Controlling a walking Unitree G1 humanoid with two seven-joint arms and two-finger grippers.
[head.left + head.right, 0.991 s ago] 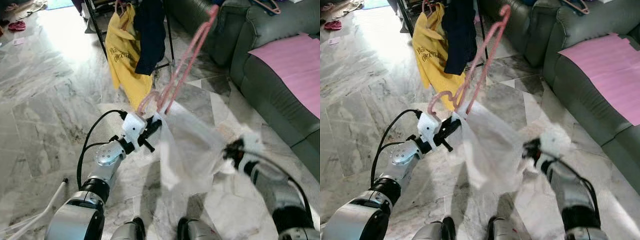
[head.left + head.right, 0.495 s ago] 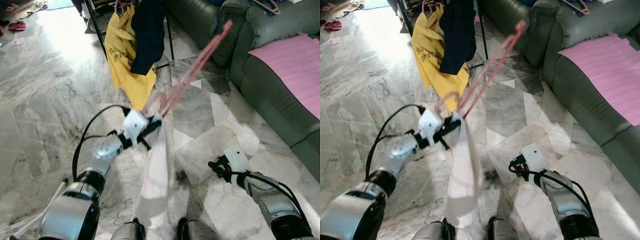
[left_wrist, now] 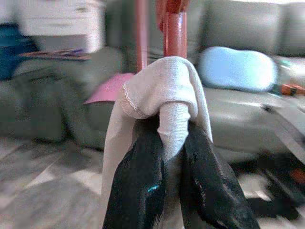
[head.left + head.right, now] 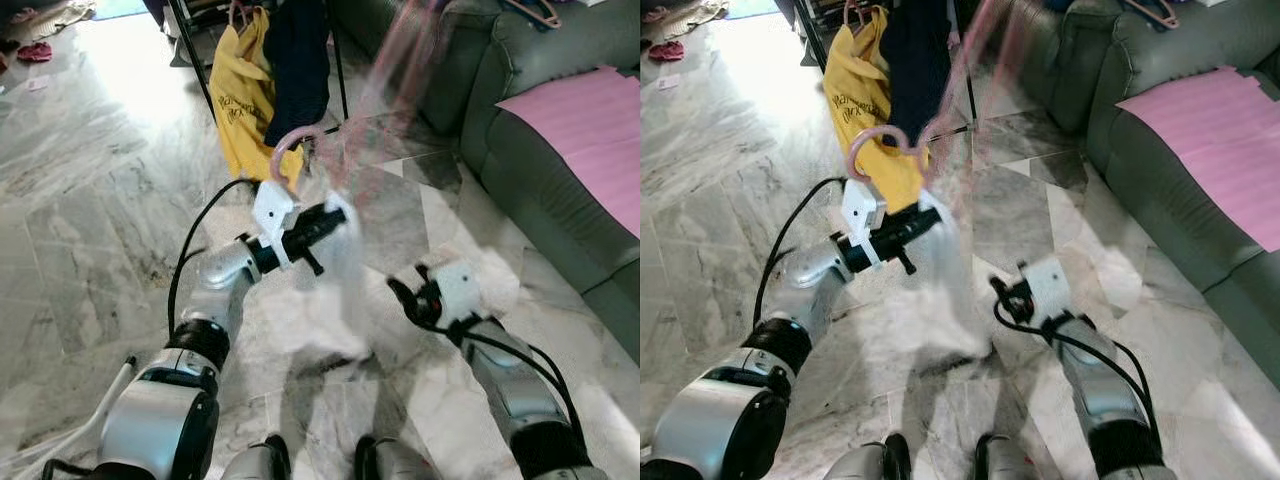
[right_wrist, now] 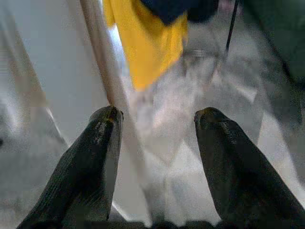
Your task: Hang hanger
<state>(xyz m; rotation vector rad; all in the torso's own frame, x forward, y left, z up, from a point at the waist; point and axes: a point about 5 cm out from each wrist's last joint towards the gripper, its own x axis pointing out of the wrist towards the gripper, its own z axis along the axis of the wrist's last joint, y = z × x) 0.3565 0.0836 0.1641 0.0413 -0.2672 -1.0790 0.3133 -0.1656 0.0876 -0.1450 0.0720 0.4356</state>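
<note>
Up in front of the dark metal clothes rack (image 4: 200, 60), the left gripper (image 4: 325, 222) has its black fingers (image 3: 143, 181) pinched on a pink hanger (image 4: 975, 70) draped with a thin white garment (image 4: 335, 290), both motion-blurred in the head views. Only the left wrist view sharpens the cloth's stitched hem, bunched round the smooth hanger rod. Below the rack, the right gripper (image 4: 403, 295) hangs with jaws spread and empty, facing the yellow shirt (image 5: 143, 43) above glossy marble floor (image 4: 90, 200).

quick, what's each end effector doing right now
Left end effector: shut on the pink hanger and the white garment draped on it.
Right end effector: open, holding nothing.
</note>
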